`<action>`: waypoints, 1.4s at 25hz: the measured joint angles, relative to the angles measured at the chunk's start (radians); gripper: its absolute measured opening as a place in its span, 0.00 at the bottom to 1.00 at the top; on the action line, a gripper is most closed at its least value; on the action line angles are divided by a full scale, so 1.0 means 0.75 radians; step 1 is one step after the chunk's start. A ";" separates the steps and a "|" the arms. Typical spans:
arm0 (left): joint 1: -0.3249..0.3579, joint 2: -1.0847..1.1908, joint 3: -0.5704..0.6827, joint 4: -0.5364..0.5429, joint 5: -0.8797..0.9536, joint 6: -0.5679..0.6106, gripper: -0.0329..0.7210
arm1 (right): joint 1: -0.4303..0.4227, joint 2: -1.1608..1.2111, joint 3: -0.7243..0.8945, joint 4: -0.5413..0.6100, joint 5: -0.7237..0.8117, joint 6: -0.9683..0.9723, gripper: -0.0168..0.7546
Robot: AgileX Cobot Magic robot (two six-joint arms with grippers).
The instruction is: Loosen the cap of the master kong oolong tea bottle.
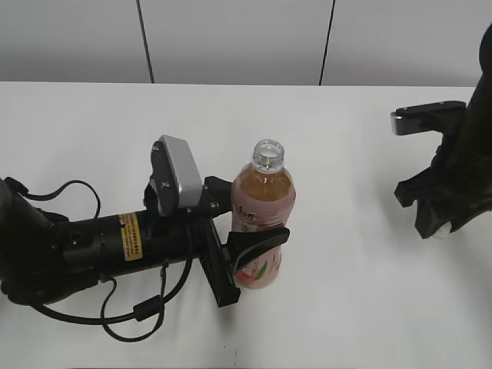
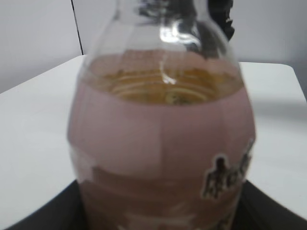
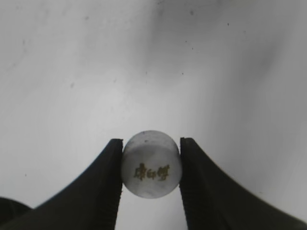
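The master kong oolong tea bottle (image 1: 261,201) stands upright near the table's middle, its mouth open and without a cap. Amber tea and the pink label fill the left wrist view (image 2: 163,143). My left gripper (image 1: 247,231) is shut on the bottle's lower body, one finger on each side. The cap (image 3: 151,164), white with a small gold logo on top, sits between the fingers of my right gripper (image 3: 151,165), which is shut on it just above the table. In the exterior view the right gripper (image 1: 440,227) is at the right edge, far from the bottle, and the cap partly shows there.
The white table (image 1: 346,307) stretches all round the bottle. The left arm's body and black cables (image 1: 115,307) lie along the table's left front. A pale panelled wall (image 1: 231,38) stands behind the table's far edge.
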 joint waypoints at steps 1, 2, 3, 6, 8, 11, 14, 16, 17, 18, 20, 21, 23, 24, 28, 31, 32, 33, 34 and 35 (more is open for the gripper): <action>0.000 0.000 0.000 0.000 0.000 0.000 0.56 | 0.003 0.000 0.047 0.001 -0.065 0.031 0.38; 0.000 0.000 0.000 0.000 0.000 0.000 0.56 | 0.003 0.003 0.085 0.001 -0.142 0.052 0.38; 0.000 0.000 0.000 0.000 0.000 0.000 0.56 | 0.003 0.008 0.110 0.001 -0.186 0.064 0.38; 0.000 0.000 0.000 0.001 0.000 0.000 0.56 | 0.004 0.052 0.150 0.001 -0.276 0.082 0.38; 0.000 0.000 0.000 0.001 0.000 0.000 0.56 | 0.004 0.092 0.153 0.001 -0.310 0.089 0.38; 0.000 0.000 0.000 0.001 0.000 0.000 0.56 | 0.004 0.139 0.153 0.009 -0.341 0.098 0.38; 0.000 0.000 0.000 0.001 0.000 0.000 0.56 | 0.004 0.181 0.153 0.014 -0.350 0.099 0.38; 0.000 0.000 0.000 0.001 0.000 0.000 0.56 | 0.004 0.199 0.155 0.015 -0.355 0.099 0.39; 0.000 0.000 0.000 0.001 0.000 0.000 0.56 | 0.004 0.202 0.155 0.016 -0.355 0.099 0.39; 0.000 0.000 0.000 0.001 0.000 0.000 0.56 | 0.004 0.203 0.155 0.016 -0.355 0.099 0.39; 0.000 0.000 0.000 0.001 0.000 0.000 0.56 | 0.005 0.204 0.155 0.018 -0.355 0.099 0.41; 0.000 0.000 0.000 0.000 0.000 0.000 0.56 | 0.005 0.204 0.155 0.018 -0.355 0.099 0.43; 0.000 0.000 0.000 0.000 0.000 0.000 0.56 | 0.005 0.204 0.155 0.018 -0.355 0.099 0.52; 0.000 0.000 0.000 0.000 0.000 0.000 0.56 | 0.005 0.204 0.155 0.018 -0.355 0.099 0.57; 0.000 0.000 0.000 0.006 0.000 0.000 0.57 | 0.005 0.204 0.155 0.018 -0.355 0.099 0.74; 0.000 0.000 0.000 0.005 0.014 0.004 0.65 | 0.005 0.204 0.155 0.018 -0.355 0.099 0.76; 0.000 0.000 0.000 0.004 0.026 0.004 0.69 | 0.005 0.204 0.155 0.018 -0.355 0.099 0.77; 0.000 0.002 0.000 0.002 0.029 0.005 0.73 | 0.005 0.204 0.155 0.018 -0.355 0.099 0.77; 0.000 0.003 0.000 0.004 0.033 0.005 0.75 | 0.005 0.204 0.155 0.018 -0.355 0.099 0.77; 0.000 0.006 0.000 0.006 0.034 0.005 0.78 | 0.005 0.204 0.155 0.018 -0.355 0.099 0.77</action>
